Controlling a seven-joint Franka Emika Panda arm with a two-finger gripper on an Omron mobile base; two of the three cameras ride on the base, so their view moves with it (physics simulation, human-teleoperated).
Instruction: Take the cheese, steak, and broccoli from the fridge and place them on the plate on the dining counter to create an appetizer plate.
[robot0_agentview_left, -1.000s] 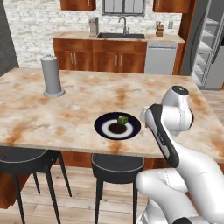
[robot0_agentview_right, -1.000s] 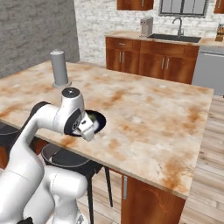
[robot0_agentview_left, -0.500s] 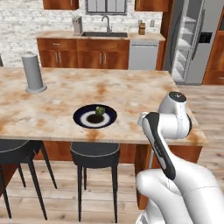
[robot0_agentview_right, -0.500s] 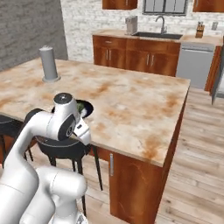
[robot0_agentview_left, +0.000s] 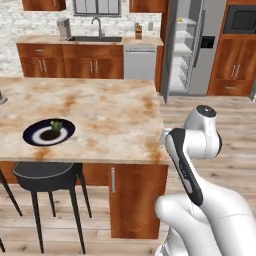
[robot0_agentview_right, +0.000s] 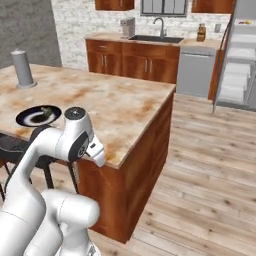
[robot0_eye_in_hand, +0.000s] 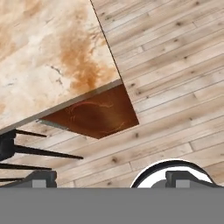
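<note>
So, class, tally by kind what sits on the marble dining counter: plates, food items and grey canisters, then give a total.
Plates: 1, the plate
Food items: 1, the broccoli on it
Grey canisters: 1, the grey canister
Total: 3

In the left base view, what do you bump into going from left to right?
Plate with the broccoli → black stool → dining counter edge → robot arm, with the open fridge behind.

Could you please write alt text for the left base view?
A dark plate holding broccoli sits on the marble dining counter, black stool below. Behind stands the open fridge; the white arm rises at right.
</note>
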